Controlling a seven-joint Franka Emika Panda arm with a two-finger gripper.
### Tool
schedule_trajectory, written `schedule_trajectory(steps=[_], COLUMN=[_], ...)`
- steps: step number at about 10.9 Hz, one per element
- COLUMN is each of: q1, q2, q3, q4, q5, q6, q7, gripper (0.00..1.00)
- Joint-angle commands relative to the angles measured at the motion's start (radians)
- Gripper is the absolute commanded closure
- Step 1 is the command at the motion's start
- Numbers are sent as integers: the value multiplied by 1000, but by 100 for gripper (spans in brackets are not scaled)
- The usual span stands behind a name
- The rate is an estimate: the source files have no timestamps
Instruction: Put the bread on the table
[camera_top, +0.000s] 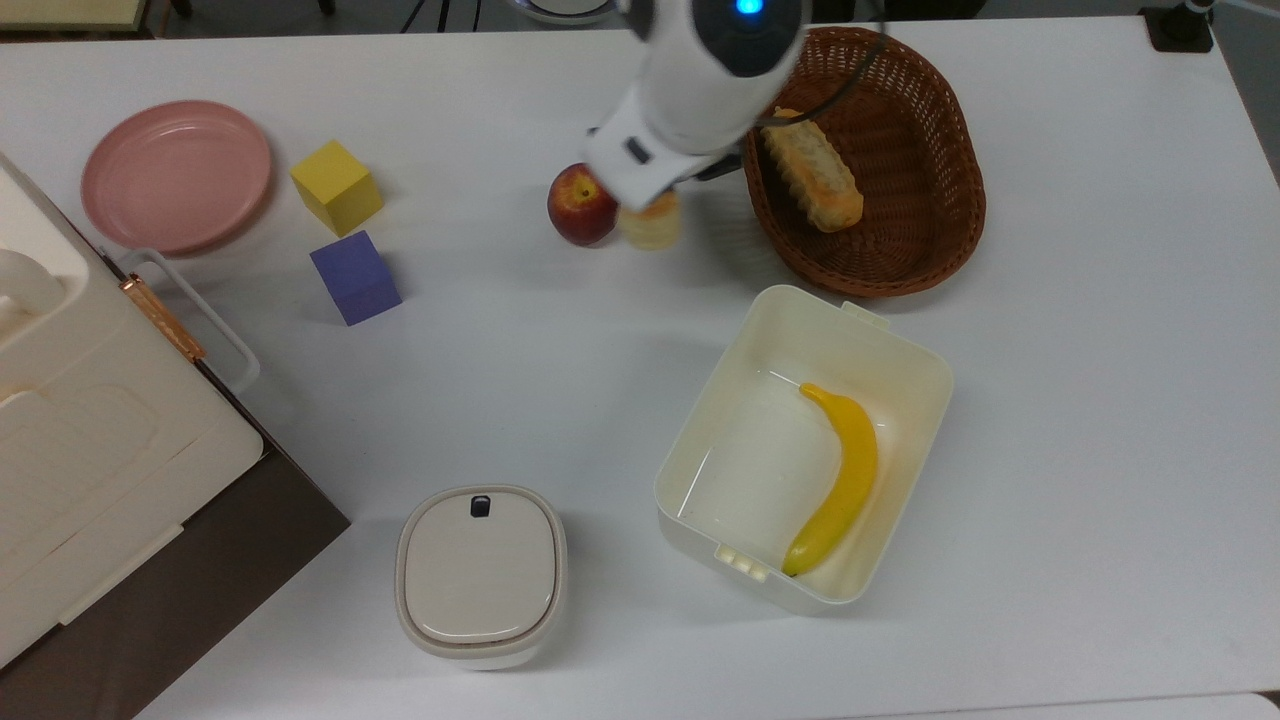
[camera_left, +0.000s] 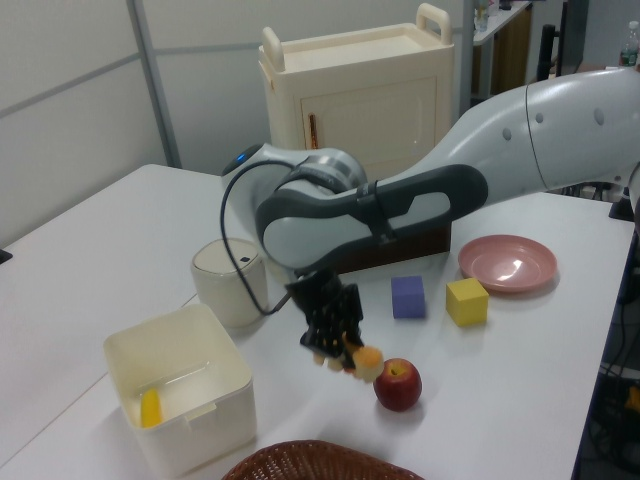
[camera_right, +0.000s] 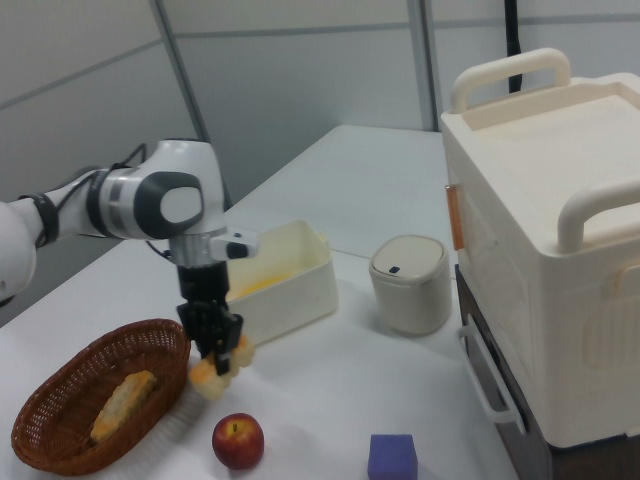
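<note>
I have the bread (camera_top: 650, 221) pinched in the gripper (camera_left: 338, 352), fingers closed on its sides, and it hangs clear of the table (camera_top: 560, 370), not resting on anything. Taking the apple (camera_top: 581, 205) as my landmark: in the top view the bun sits just beside the apple, on the top view's right of it, and the wicker basket (camera_top: 925, 215) with the longer loaf (camera_top: 812, 183) lies farther off on that same side. In the right view the bun (camera_right: 213, 375) hangs above and to the right view's left of the apple (camera_right: 238, 440). I judge the bun light and soft, so a hard squeeze would dent it, and its lumpy top gives the pads little flat surface; the hold across its short sides looks the sensible one. Setting it down, I would watch the apple: a nudge could roll it.
</note>
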Motion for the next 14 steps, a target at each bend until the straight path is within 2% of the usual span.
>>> schedule_trajectory(steps=[1,2,3,4,10,14], q1=[-66,-93,-108,-118,-188,-176], q2=[-6,-8,-8,-11,-103,-159], q3=[-19,-19,-19,-20,-23,-10], q4=[-17,-30,-31,-26,57,75], q5=[-32,-46,-49,-55,-58,-41], q6=[7,-1,-1,-1,5,13], q7=[-18,-19,-16,-10,-22,-21], gripper=[64,57,23,0,0,0])
